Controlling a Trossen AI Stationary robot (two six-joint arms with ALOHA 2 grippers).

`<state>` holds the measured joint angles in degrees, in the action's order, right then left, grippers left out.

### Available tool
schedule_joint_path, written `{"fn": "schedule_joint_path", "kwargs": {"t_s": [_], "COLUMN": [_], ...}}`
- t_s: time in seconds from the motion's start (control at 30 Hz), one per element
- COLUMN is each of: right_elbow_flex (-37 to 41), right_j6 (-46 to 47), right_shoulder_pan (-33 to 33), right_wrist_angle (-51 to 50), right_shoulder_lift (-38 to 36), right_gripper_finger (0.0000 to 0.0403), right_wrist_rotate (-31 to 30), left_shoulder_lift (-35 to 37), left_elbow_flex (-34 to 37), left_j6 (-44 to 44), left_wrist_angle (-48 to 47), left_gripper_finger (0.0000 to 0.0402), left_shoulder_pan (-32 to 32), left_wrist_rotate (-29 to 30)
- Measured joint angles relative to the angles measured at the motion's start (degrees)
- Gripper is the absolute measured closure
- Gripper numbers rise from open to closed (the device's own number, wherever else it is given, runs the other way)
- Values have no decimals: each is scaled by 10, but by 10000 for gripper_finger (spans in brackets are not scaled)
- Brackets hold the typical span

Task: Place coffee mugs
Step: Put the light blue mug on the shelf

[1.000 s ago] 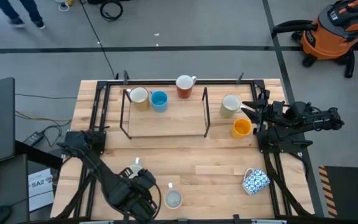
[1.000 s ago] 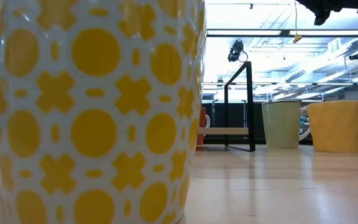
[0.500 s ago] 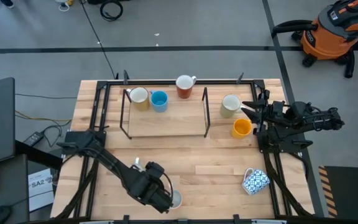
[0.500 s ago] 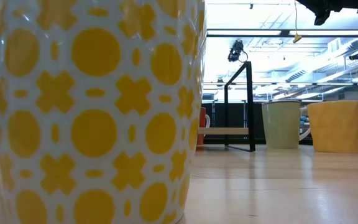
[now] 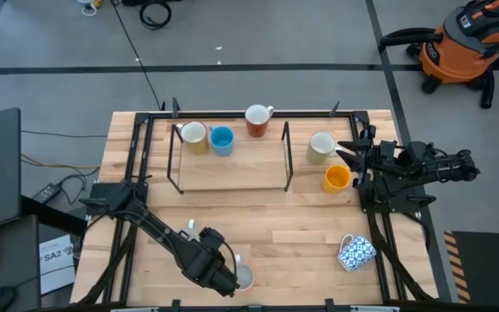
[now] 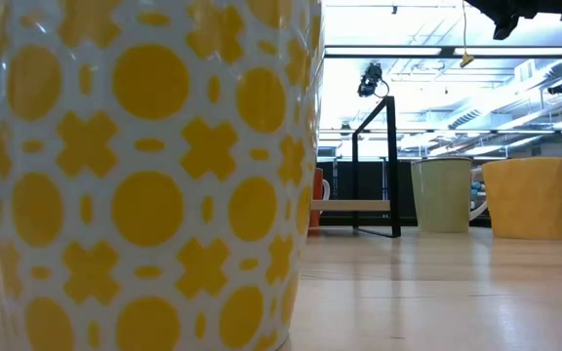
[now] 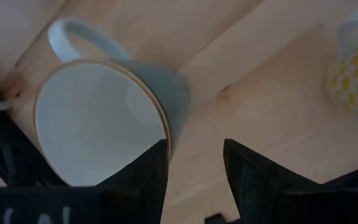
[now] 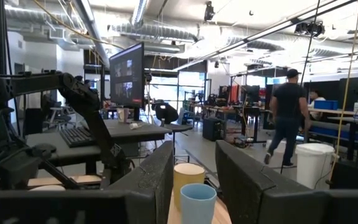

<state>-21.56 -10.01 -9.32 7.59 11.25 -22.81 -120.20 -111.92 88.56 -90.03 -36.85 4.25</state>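
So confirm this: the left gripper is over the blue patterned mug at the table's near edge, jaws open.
Wrong mug. The high view shows the left gripper over the pale blue-green mug; the left wrist view shows its fingers beside that rim. The patterned mug lies apart. Jaws open is right.

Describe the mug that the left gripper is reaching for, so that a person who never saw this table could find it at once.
Start from the wooden table and go to its near edge, in front of the black wire rack. The pale blue-green mug stands there upright under the open left gripper. It is plain pale blue-green outside, white inside and empty, unlike the blue-and-white patterned mug lying on its side to the right.
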Motion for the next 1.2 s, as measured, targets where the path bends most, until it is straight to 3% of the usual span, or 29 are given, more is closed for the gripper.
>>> {"fn": "schedule_joint_path", "kwargs": {"t_s": [0.2,0.4,0.83,1.0,1.2], "right_elbow_flex": [0,0,0,0,0], "right_j6": [0,0,0,0,0], "right_shoulder_pan": [0,0,0,0,0], "right_wrist_angle": [0,0,0,0,0], "right_shoulder_lift": [0,0,0,0,0], "right_gripper_finger": [278,278,278,278,278], "right_wrist_rotate": [0,0,0,0,0], "left_shoulder_lift": [1,1,1,1,1], "left_elbow_flex": [14,73,93,93,93], "left_j6": [-3,-6,-115,-205,-387], "left_wrist_angle": [1,2,64,67,75], "left_gripper_finger": [241,241,245,281,360], "left_shoulder_pan": [6,8,11,11,18], "left_wrist_rotate": [10,9,7,19,58]}}
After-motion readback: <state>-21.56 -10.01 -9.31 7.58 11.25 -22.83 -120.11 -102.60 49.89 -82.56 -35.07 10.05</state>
